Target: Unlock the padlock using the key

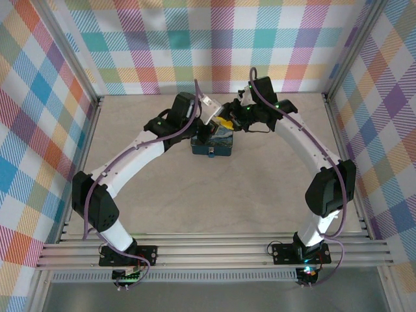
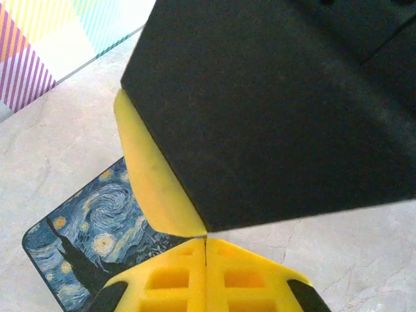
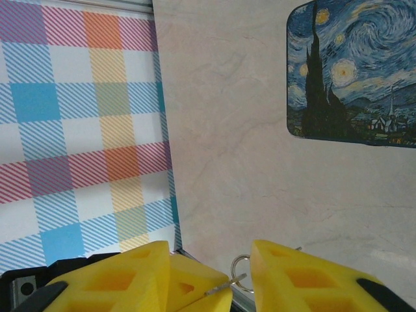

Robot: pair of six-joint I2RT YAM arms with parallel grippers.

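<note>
My left gripper is shut, its yellow fingers pressed together on the small silver key. The key's blade pokes out at the tips and its ring hangs beside them. My right gripper is open, with its two yellow fingers on either side of the left fingertips and the key. In the top view both grippers meet above the Starry Night box, left gripper and right gripper touching or nearly so. The padlock shows at the front of the box.
The right gripper's black body and one of its yellow fingers loom close over the left wrist camera. The box stands on the beige tabletop. Checked walls and aluminium rails close in the workspace.
</note>
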